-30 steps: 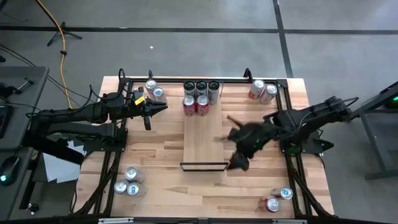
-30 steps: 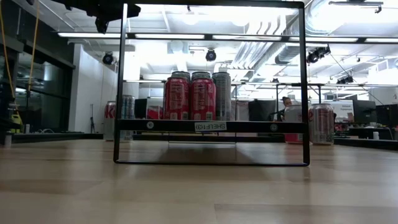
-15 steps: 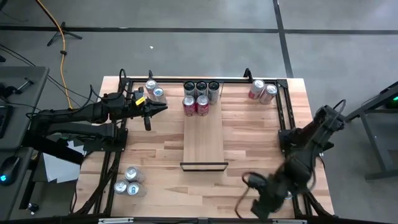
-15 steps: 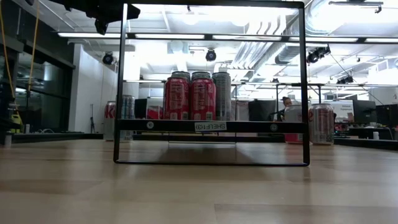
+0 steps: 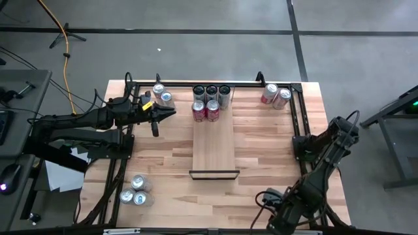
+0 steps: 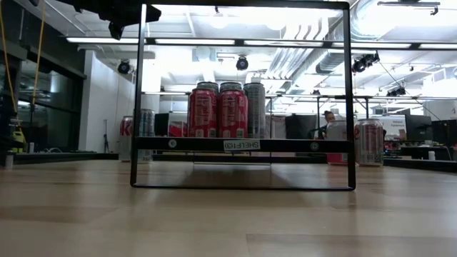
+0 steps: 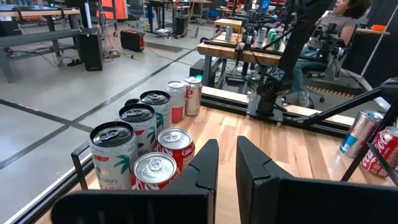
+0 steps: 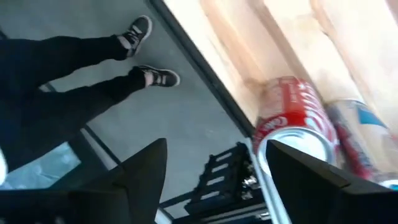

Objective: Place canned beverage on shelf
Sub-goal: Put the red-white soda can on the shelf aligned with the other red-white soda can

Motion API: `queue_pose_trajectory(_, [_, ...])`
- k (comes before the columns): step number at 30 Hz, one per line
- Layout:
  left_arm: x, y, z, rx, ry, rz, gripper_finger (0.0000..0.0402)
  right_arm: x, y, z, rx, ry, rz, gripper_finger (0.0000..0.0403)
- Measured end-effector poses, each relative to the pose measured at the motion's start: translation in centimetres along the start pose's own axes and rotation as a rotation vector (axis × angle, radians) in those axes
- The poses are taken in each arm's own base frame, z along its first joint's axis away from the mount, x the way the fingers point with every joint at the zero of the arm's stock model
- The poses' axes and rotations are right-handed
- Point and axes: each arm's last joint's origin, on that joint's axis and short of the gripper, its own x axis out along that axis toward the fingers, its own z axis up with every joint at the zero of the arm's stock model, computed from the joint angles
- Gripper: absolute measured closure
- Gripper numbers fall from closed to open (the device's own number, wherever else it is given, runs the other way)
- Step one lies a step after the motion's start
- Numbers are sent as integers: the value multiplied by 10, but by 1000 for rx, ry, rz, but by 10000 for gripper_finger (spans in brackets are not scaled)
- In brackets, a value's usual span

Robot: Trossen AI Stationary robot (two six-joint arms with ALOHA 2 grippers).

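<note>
the table [image 5: 261,143] is butcher-block wood in pale strips with visible grain and a soft satin sheen. the shelf [image 5: 214,147] on it is smoother, paler wood with a thin black edge bar [image 5: 214,173]. the frame [image 6: 349,93] is matt black metal. the cans [image 7: 135,140] are glossy printed metal, most with bright silvery tops and three with black ones. the floor [image 5: 196,52] looks like dull grey concrete.
</note>
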Motion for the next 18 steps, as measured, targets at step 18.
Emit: queue_pose_trajectory(18, [0,0,0,-1,-2,0,398,5,-10,-20,-74,28,-122,38])
